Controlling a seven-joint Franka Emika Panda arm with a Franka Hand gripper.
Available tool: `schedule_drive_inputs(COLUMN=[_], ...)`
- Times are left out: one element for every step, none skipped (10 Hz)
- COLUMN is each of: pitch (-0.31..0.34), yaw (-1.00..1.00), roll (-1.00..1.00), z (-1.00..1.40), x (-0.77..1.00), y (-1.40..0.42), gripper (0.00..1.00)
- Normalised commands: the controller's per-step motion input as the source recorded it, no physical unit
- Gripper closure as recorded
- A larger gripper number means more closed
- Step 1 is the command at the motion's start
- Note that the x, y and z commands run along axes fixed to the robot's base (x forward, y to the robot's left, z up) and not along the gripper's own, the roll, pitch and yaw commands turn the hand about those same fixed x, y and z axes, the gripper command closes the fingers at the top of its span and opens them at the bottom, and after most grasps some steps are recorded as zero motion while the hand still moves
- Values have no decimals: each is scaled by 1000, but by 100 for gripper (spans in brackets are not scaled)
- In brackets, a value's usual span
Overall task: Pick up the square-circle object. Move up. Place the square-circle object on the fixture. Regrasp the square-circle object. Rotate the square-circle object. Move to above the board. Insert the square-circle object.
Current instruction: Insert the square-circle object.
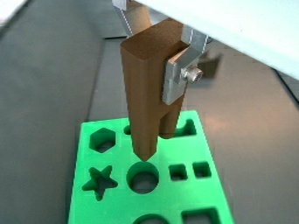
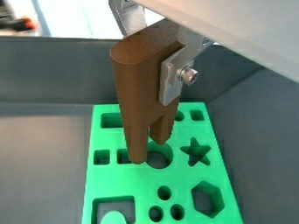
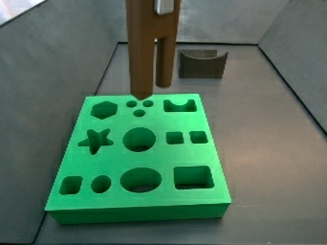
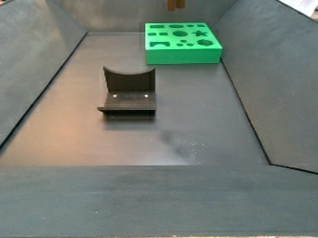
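Note:
The square-circle object [image 1: 140, 96] is a long brown wooden peg hanging upright, with a gap splitting its lower half into two legs. My gripper [image 1: 152, 61] is shut on its upper end; one silver finger [image 1: 177, 74] with a screw lies flat against its side. Both wrist views show this grip, the peg [image 2: 140, 96] and finger [image 2: 176, 72] included. The peg [image 3: 147, 48] hangs above the green board [image 3: 141, 153], its lower end over the back rows of holes and clear of the surface. The gripper [image 3: 156, 5] barely shows at the frame's top edge. The dark notched fixture [image 3: 202, 62] stands bare behind the board.
The board [image 1: 105, 166] has star, hexagon, circle and square holes; a round hole [image 1: 142, 179] lies under the peg's tip. Grey bin walls [image 4: 37, 84] slope up around the floor. In a side view the fixture [image 4: 126, 93] stands mid-floor, the board [image 4: 183, 42] beyond it.

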Motion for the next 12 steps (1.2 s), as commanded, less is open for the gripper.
schedule_drive_inputs(pitch=[54, 97, 70, 83, 54, 39, 10, 0, 0, 94, -99, -180], yaw=[-840, -791, -863, -840, -914, -954, -1000, -1000, -1000, -591, 137, 429], roll=[0, 0, 0, 0, 0, 0, 0, 0, 0, 129, 134, 174], z=[-251, -163, -203, -211, -297, -331, -380, -426, -414, -6, -3, 0], x=[0, 0, 0, 0, 0, 0, 0, 0, 0, -214, -554, -594], y=[-354, -391, -306, -311, -226, -191, -109, -31, 0, -437, -466, -489], gripper=[100, 100, 100, 100, 100, 100, 100, 100, 100, 100, 100, 100])
